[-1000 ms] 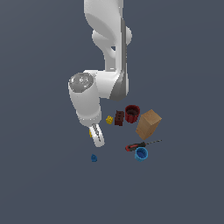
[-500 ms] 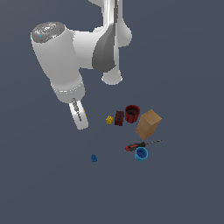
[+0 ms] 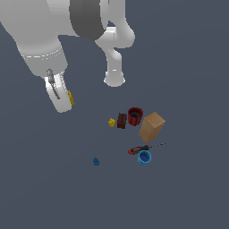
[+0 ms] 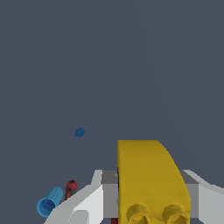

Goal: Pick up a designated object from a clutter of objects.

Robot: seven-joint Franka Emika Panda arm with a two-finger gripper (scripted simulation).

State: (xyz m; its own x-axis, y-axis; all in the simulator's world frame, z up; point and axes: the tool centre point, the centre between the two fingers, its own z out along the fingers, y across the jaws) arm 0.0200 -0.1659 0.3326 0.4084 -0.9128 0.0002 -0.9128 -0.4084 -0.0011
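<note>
Wrist view: gripper (image 4: 151, 205) pinched the yellow brick (image 4: 148, 179), high up and off to the side of the other objects; best kept clamped firmly, lifted steadily, without tilting.

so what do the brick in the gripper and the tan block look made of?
Yellow brick: looks like moulded plastic, uniform saturated colour, smooth curved face, round studs at one end. Tan block: looks like wood, pale matte brown with flat faces and sharp edges; no grain resolves, so it could be cardboard-like. Both are renders, so finish is approximate.
</note>
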